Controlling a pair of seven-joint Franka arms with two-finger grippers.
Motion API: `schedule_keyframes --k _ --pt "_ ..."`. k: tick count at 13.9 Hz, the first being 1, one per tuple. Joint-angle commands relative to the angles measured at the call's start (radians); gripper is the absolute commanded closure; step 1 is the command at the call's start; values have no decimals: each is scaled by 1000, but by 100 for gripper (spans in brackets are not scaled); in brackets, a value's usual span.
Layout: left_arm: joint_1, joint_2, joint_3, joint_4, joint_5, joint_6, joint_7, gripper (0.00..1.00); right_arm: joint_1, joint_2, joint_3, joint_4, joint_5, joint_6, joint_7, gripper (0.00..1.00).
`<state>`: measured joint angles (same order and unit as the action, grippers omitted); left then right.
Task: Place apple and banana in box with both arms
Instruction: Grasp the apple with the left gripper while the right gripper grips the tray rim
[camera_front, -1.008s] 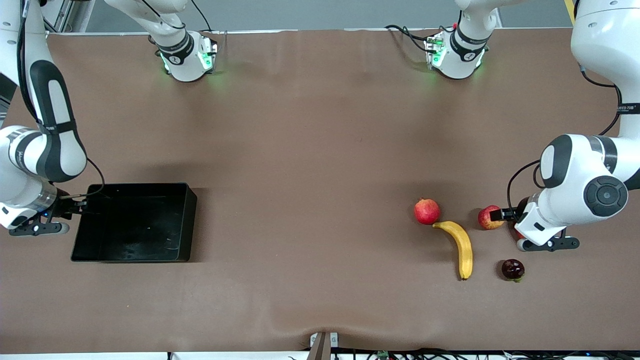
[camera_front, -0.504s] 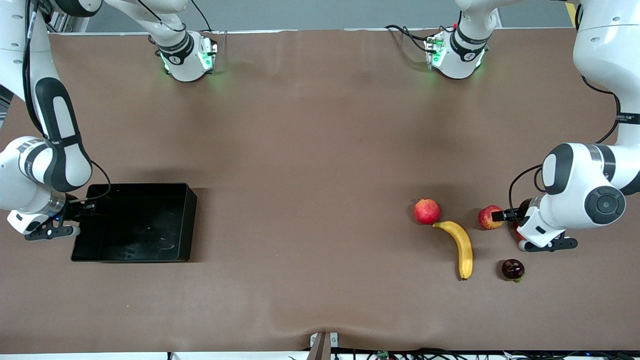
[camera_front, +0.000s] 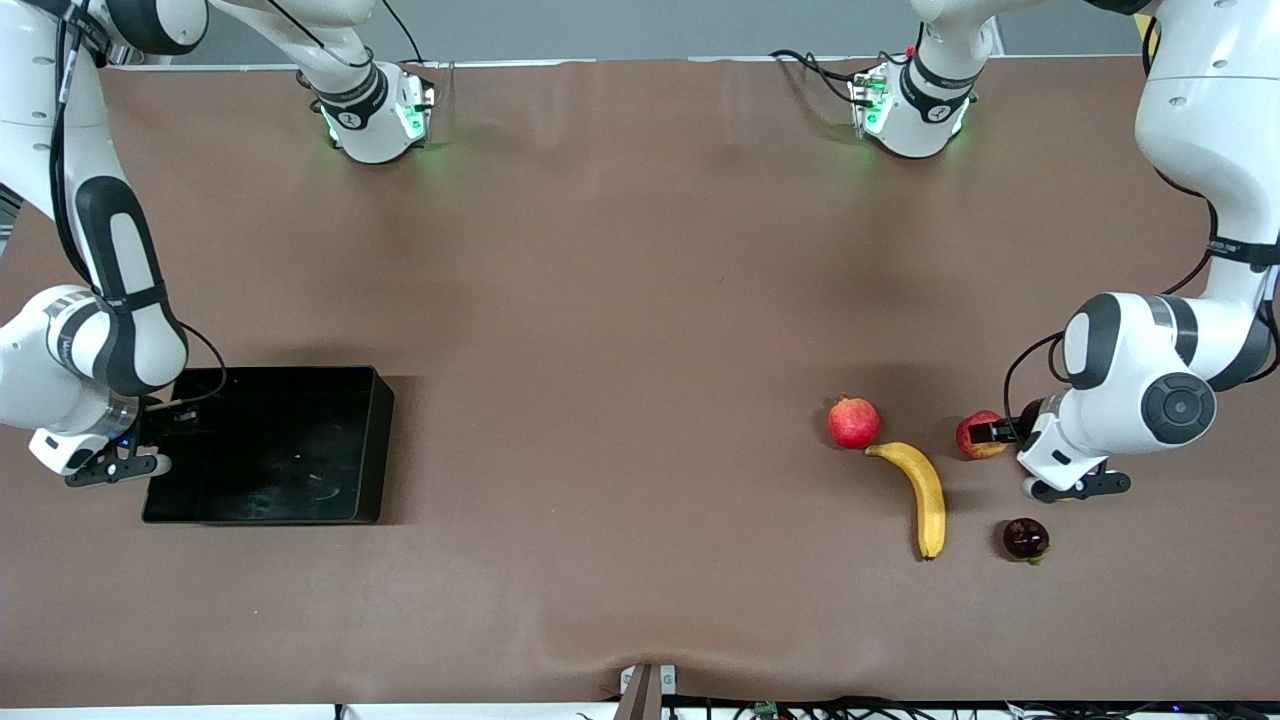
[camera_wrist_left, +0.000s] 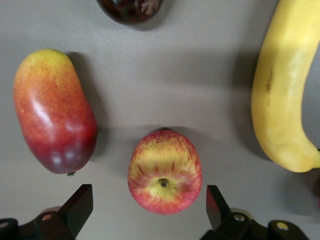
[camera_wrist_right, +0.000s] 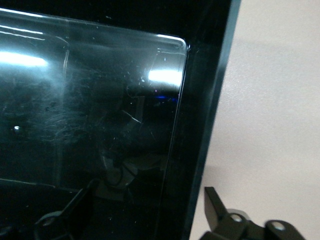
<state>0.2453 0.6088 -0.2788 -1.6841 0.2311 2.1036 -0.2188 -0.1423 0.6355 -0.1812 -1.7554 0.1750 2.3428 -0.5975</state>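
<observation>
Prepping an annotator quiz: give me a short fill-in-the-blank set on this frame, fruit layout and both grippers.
1. The left gripper has its fingers open on either side of the ____.
2. The right gripper straddles a wall of the black ____.
3. In the front view, the fruit touching or nearly touching the pomegranate is the ____.
4. The box contains ____ fruit.

Missing words: apple; box; banana; no
</observation>
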Motion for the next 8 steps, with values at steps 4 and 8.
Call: schedule_keyframes --k 4,8 --pt "6 32 -10 -3 -13 48 -19 0 -14 32 -9 31 32 -7 -33 100" --pt "3 52 -8 -3 -39 53 -14 0 -13 26 -11 31 34 -11 -33 100"
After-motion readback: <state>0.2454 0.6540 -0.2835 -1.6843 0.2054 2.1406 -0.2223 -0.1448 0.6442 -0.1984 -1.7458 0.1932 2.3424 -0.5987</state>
